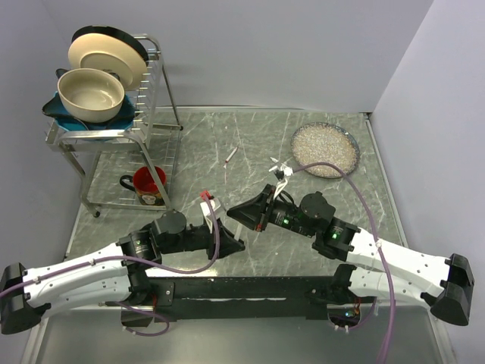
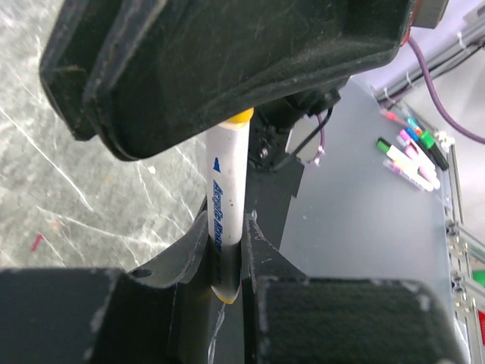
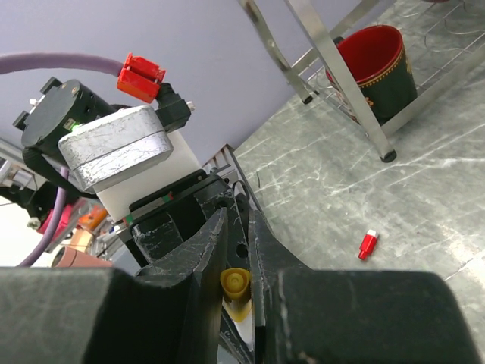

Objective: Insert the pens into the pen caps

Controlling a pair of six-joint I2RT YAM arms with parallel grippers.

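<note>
Grey-green marbled tabletop [image 1: 250, 129] fills the scene, with a dish rack [image 1: 151, 83] at the far left corner and a red mug [image 1: 149, 182] beneath it. Over the middle of the near edge the two arms meet tip to tip. The left gripper [image 2: 227, 254] is closed tight on a white pen [image 2: 226, 189], its barrel clamped between the fingers. The right gripper [image 3: 237, 227] is pinched narrowly on the yellow cap [image 3: 235, 284], whose mouth meets the pen's tip; how deep it sits cannot be told. A loose pen [image 1: 231, 155] lies toward the far edge, and a red cap [image 3: 367, 244] lies on the marble near the rack's feet. The step looks like the push home. Barrel and cap should share one line, and the press should run straight and slow along it. Both grips need to be firm so the slim barrel does not slide through the pads.
</note>
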